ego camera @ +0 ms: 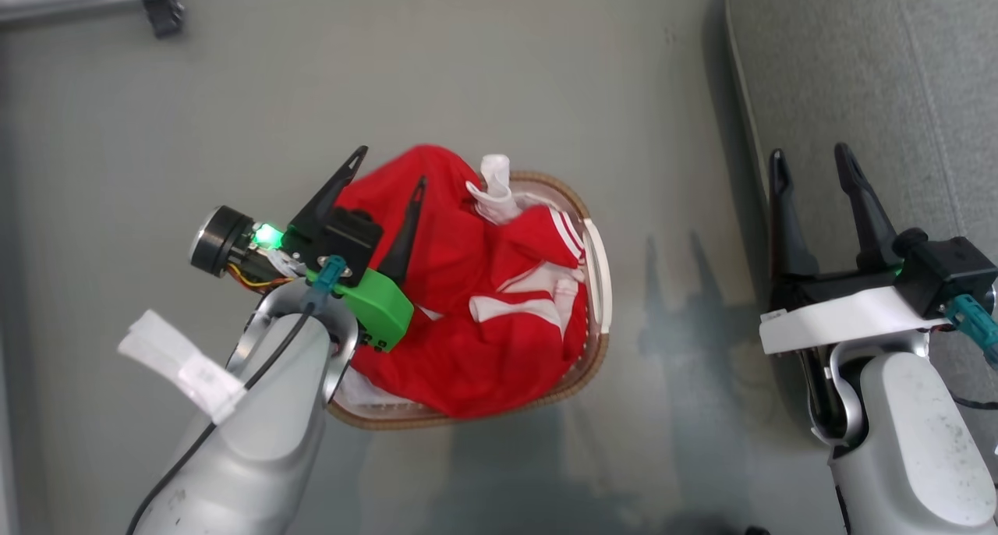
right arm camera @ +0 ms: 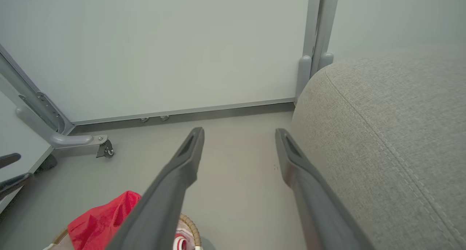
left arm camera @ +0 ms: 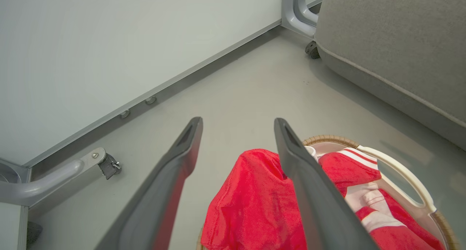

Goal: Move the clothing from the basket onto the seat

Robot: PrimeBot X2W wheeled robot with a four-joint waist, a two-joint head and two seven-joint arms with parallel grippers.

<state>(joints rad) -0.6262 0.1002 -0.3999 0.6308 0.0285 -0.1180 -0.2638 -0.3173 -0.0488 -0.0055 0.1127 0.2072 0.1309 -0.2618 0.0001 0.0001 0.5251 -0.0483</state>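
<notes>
Red clothing (ego camera: 468,301) with white stripes is heaped in the oval basket (ego camera: 599,285) on the floor. My left gripper (ego camera: 390,172) hangs open over the pile's left side, nothing between its fingers. In the left wrist view the red clothing (left arm camera: 255,202) lies below the spread fingers (left arm camera: 174,177), with the basket's white handle (left arm camera: 400,173) to the right. My right gripper (ego camera: 815,168) stands open and empty at the edge of the grey seat (ego camera: 865,67). The right wrist view shows the seat (right arm camera: 382,133) beside its open fingers (right arm camera: 182,162) and a bit of the clothing (right arm camera: 98,221) low left.
A grey metal frame with a caster (ego camera: 164,8) stands at the far left of the floor. A pale wall panel (left arm camera: 109,42) and a frame leg (left arm camera: 54,177) lie beyond the basket. Bare grey floor (ego camera: 468,75) separates basket and seat.
</notes>
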